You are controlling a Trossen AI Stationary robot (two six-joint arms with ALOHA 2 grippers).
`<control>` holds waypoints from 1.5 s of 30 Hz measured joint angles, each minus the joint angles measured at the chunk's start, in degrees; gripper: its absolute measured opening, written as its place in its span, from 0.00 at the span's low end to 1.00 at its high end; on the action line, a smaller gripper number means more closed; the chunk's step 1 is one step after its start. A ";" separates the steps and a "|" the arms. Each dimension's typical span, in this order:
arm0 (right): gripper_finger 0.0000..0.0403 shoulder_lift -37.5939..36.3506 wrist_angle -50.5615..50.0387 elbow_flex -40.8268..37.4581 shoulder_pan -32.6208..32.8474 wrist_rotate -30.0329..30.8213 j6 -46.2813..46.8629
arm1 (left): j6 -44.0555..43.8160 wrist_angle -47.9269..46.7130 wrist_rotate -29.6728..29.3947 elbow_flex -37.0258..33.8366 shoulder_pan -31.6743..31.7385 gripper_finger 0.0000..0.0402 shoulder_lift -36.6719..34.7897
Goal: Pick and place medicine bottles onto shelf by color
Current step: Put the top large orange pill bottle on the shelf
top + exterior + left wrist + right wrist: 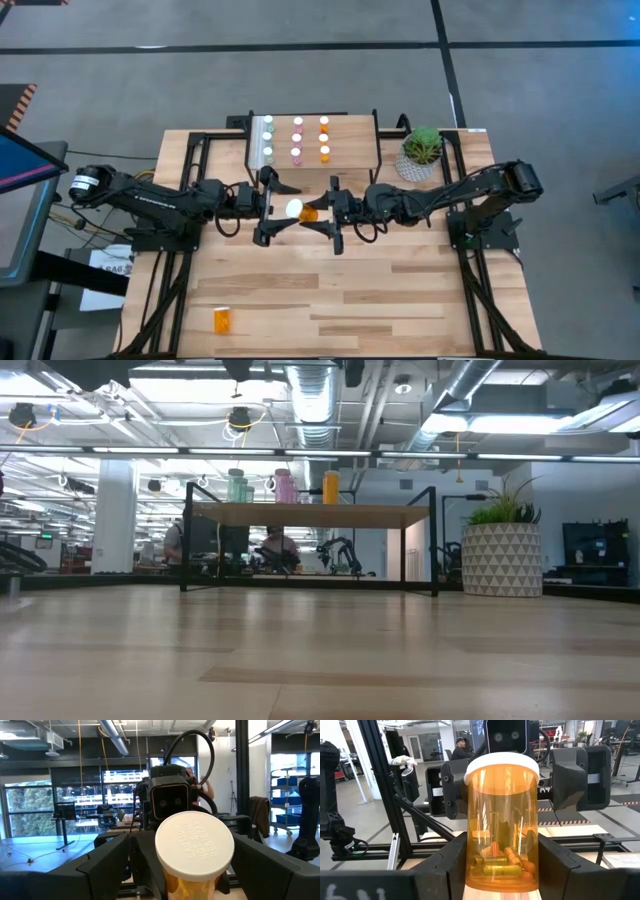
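Maybe the big orange bottle (502, 822), squeezed in the right fingers (333, 213), drops before the wide-open, empty left fingers (268, 207) close.

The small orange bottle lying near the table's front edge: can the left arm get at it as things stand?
Probably yes. The small orange bottle lies alone on bare tabletop, and the left gripper is open, though around the large orange bottle's cap.

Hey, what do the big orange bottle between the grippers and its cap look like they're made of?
The orange bottle looks like clear, glossy amber plastic: capsules show through its wall, and it catches reflections. Its white cap looks like matte opaque plastic, with raised moulded lettering on top. The right gripper holds the bottle's body.
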 joint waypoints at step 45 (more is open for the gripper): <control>0.50 0.02 3.50 0.00 -0.33 0.13 -0.19 | -0.85 -1.16 6.96 0.00 1.88 0.37 0.02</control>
